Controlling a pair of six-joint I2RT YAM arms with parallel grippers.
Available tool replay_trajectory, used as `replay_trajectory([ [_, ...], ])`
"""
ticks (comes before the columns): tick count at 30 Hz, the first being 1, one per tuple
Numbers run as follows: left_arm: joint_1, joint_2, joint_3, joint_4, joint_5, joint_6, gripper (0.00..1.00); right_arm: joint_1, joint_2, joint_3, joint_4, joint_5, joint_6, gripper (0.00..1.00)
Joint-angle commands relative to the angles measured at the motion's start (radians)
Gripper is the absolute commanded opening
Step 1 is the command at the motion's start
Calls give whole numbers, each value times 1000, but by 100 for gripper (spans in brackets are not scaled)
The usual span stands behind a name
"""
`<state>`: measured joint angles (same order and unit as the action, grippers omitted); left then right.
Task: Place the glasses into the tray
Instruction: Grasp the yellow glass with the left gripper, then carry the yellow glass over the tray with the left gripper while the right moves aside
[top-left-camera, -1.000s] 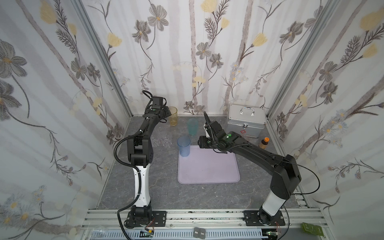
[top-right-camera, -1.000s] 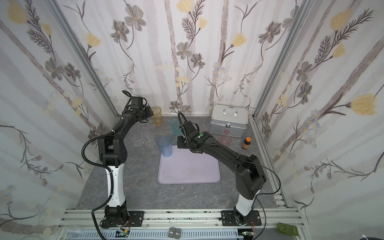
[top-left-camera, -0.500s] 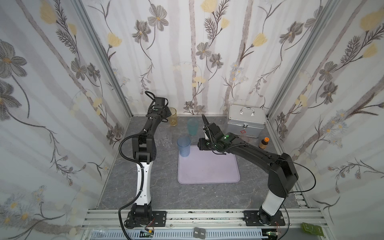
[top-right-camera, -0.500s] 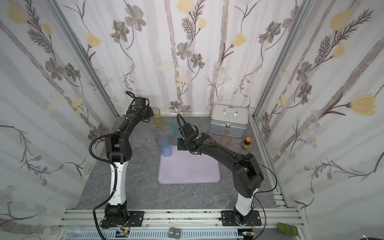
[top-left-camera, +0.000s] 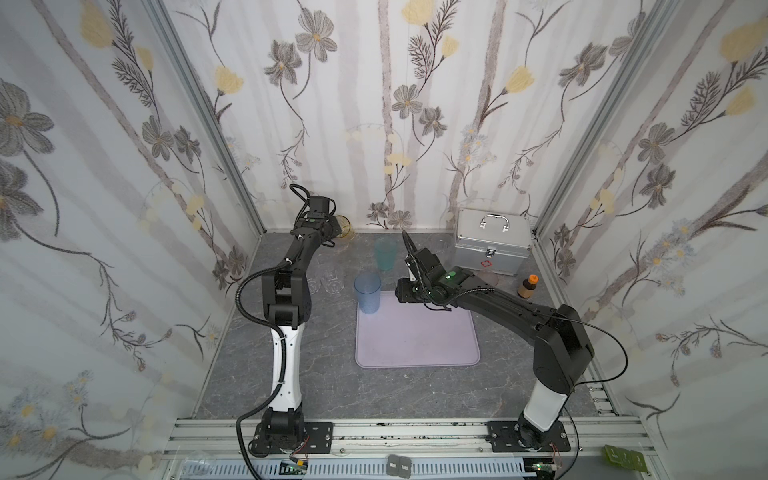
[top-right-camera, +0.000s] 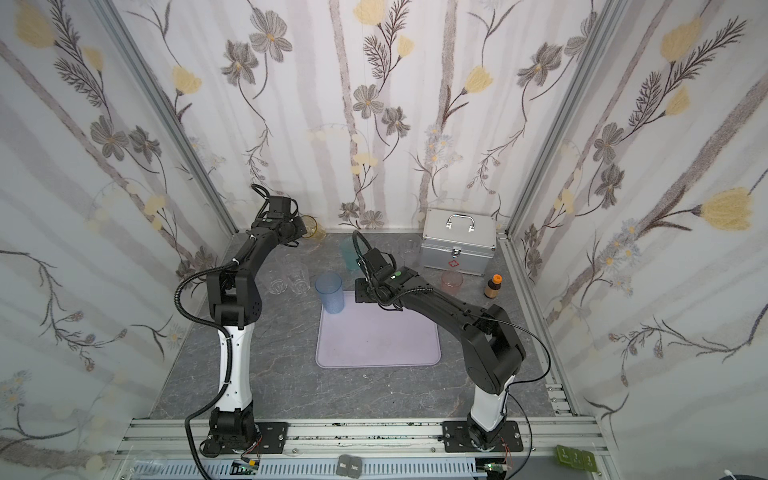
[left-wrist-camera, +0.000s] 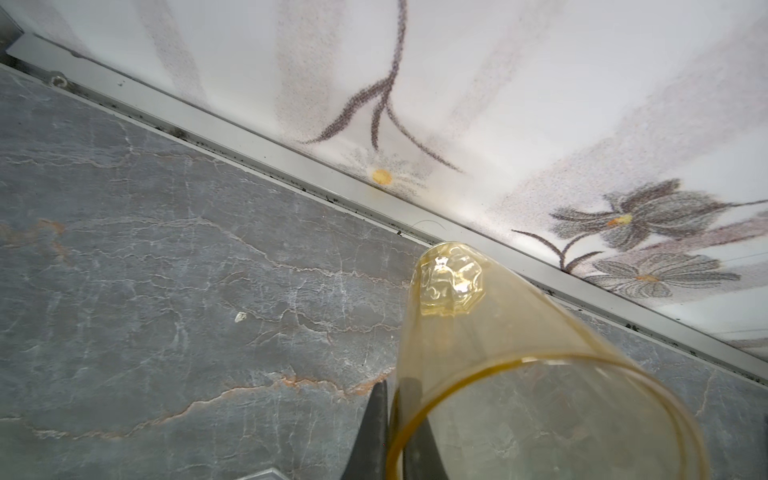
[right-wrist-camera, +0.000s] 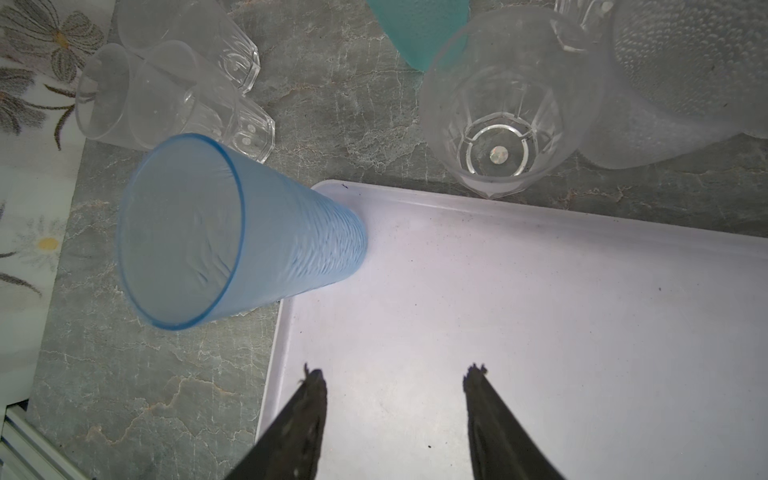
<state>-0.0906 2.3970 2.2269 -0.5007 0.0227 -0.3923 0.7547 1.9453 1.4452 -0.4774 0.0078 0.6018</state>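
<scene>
**Table** (top-left-camera: 316, 374): the grey marbled surface fills the lower half of both top views. It carries nearly all of the glasses, so I judge the task to be at an early stage.

**Tray** (top-left-camera: 415, 340): centre of frame, with one glass delivered. The blue tumbler (top-left-camera: 367, 293) stands upright on the tray's upper-left corner, mouth up. The rest of the tray is bare.

**Outstanding glasses:**
- the frosted tumblers (right-wrist-camera: 685, 75)
- the teal tumbler (top-left-camera: 385, 254), above the tray
- the clear faceted tumblers (top-right-camera: 286, 282), left of the tray
- the pink tumbler (top-right-camera: 451, 280), at right
- the amber tumbler (top-left-camera: 343, 226), by the back wall, upper centre-left

**Amber tumbler, orientation:** I read it as tilted, long axis slanting, base toward the back wall. Its base appears to be off the table.

**Left end effector** (left-wrist-camera: 395, 388): closed on the amber tumbler's wall at the rim, one finger inside and one outside.

**Right end effector** (right-wrist-camera: 395, 372): open and empty, above the tray's upper-left area, beside the blue tumbler.
</scene>
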Motion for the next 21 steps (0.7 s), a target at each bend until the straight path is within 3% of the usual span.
replay_trajectory([
  [1,2,-67,-23,17,-7,0,0,6,-2,-1,39,20,13,54],
  [10,-37,-390,-236,19,-19,-11,0,7,-55,-2,35,80,-10,54],
  [16,-155,-650,-441,19,-28,-7,0,-35,-152,-46,52,140,-38,54],
  [21,-259,-837,-630,17,20,-13,0,-43,-296,-189,174,174,-92,55],
])
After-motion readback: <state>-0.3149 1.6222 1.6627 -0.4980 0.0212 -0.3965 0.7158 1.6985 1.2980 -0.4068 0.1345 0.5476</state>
